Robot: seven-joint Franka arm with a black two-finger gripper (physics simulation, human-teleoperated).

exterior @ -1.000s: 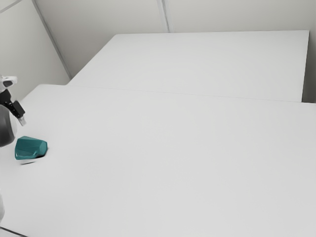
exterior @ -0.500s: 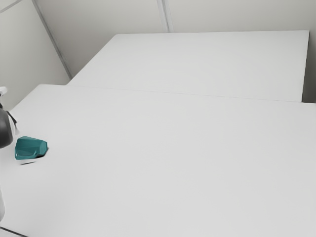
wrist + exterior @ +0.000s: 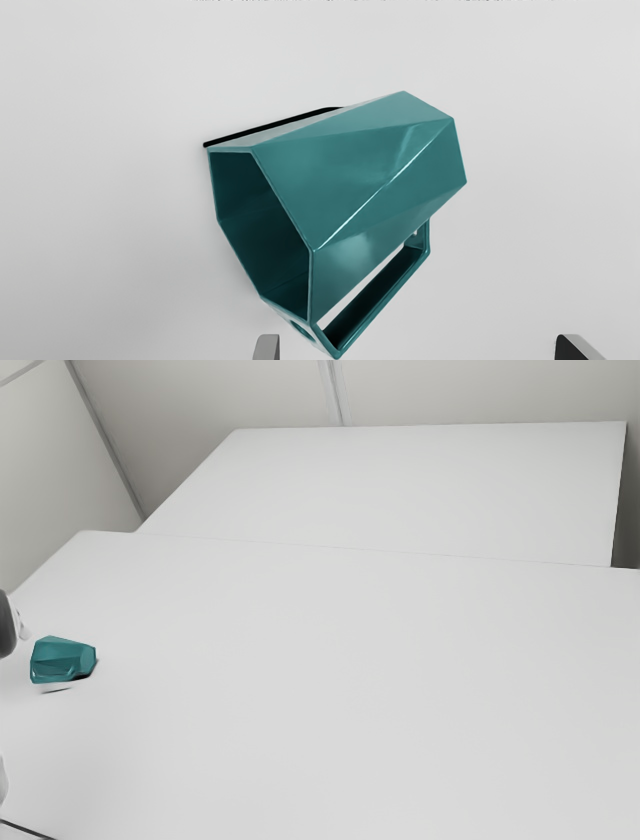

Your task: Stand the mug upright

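Mug (image 3: 360, 180) lies on its side on the white table (image 3: 350, 660), teal and faceted, with the far part of its inside lost in deep shade. Its handle (image 3: 380, 292) hangs off one side, and one corner of it comes down near one of our fingers (image 3: 267, 347). Along the mug's opposite side runs a thin black strip (image 3: 275, 125); we cannot tell whether it is shadow or something solid. Just beside the mug, toward the exterior view's left, we make out a small pale bit of our gripper (image 3: 22, 626), mostly hidden by the dark rounded arm part (image 3: 5, 624), itself cut off by the frame. Our jaws stand wide apart, with nothing clamped in them, only their tips in the wrist view. Well beyond the mug, we see a second white surface (image 3: 400, 490).
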